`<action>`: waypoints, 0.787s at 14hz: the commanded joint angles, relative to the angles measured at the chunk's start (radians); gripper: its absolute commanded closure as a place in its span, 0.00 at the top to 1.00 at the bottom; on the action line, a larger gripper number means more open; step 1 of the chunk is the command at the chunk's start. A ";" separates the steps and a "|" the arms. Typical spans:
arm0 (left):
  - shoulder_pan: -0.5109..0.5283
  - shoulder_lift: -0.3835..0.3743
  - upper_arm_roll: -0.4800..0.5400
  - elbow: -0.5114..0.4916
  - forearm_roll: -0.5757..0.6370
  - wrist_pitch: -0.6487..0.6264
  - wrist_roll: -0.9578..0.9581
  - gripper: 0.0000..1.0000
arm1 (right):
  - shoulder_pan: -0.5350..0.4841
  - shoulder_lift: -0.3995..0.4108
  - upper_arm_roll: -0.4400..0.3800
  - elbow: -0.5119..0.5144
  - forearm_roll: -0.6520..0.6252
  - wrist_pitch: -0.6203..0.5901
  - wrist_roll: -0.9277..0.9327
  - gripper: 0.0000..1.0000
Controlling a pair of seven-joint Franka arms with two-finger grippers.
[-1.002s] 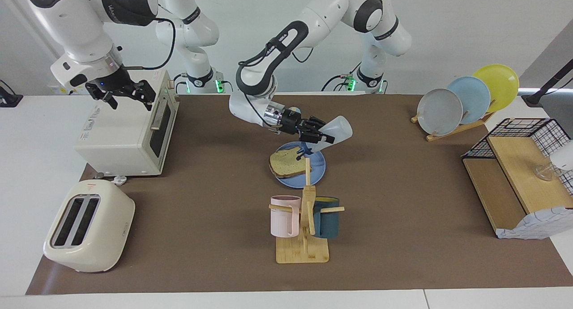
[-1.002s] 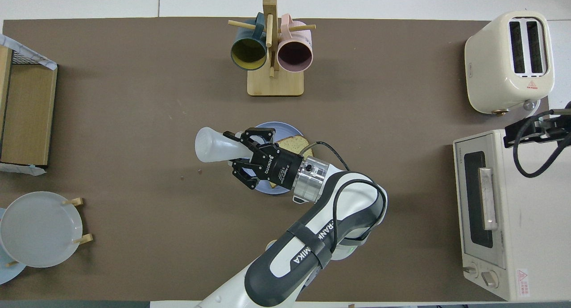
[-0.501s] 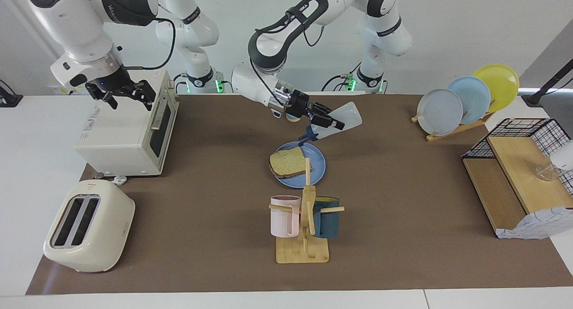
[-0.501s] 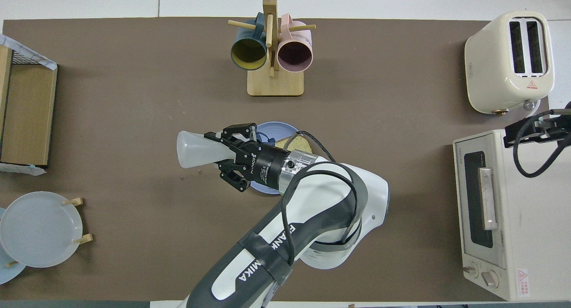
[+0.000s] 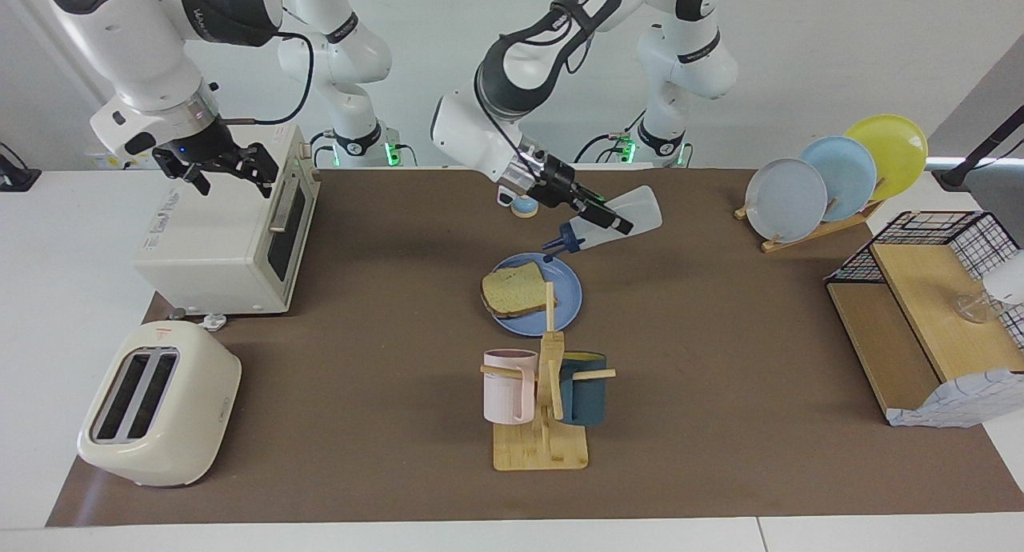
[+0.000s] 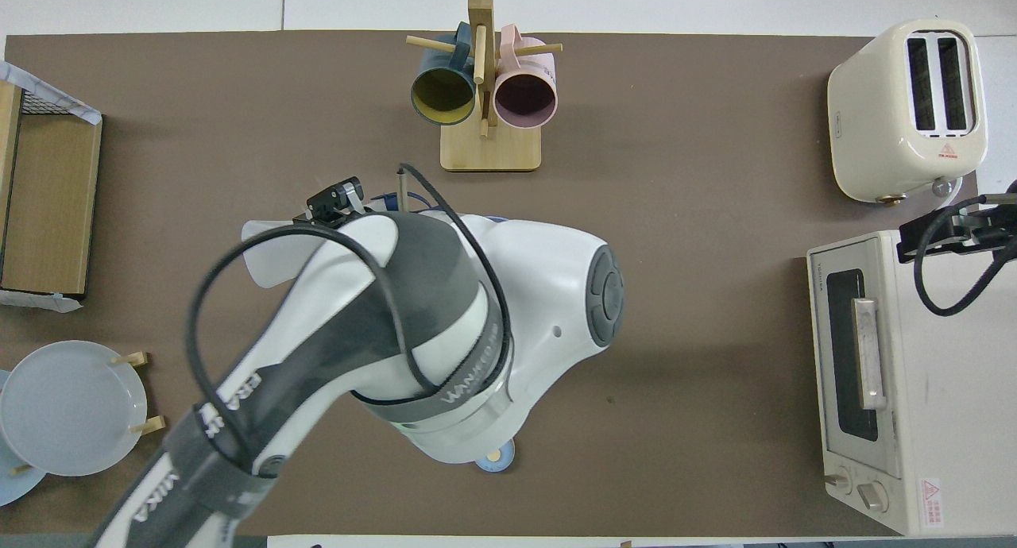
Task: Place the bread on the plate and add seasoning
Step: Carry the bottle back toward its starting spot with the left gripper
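The left claw is clenched on the seasoning and holds it up in the air. The bottle lies tipped over, with its dark blue cap pointing down at the plate and its wide end pointing toward the plate rack. A second ago the bottle was low, right over the plate, and the cap was almost at the bread. Now the left arm has lifted it higher and has pulled it away from the bread, toward the left arm's end of the surface. The cap hangs high by the edge of the plate that is nearer to the mug stand.

The bread lies flat on the blue plate, the same as before. The plate sits in the middle of the surface, nearer to the robots than the mug stand.

In the overhead view the left arm has risen so much that its big white elbow hides the bread, most of the plate and part of the claw. Only bits of the bottle and the claw stick out from under the arm.

A small blue bell that the arm hid before shows now, close to the robots.

The right claw is open and holds nothing. It waits over the toaster oven and has not moved. The toaster is in its same spot too.
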 commanded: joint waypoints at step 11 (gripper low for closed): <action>0.377 -0.235 -0.005 -0.240 -0.457 0.495 -0.060 0.00 | -0.014 -0.006 0.009 -0.001 0.006 -0.003 -0.018 1.00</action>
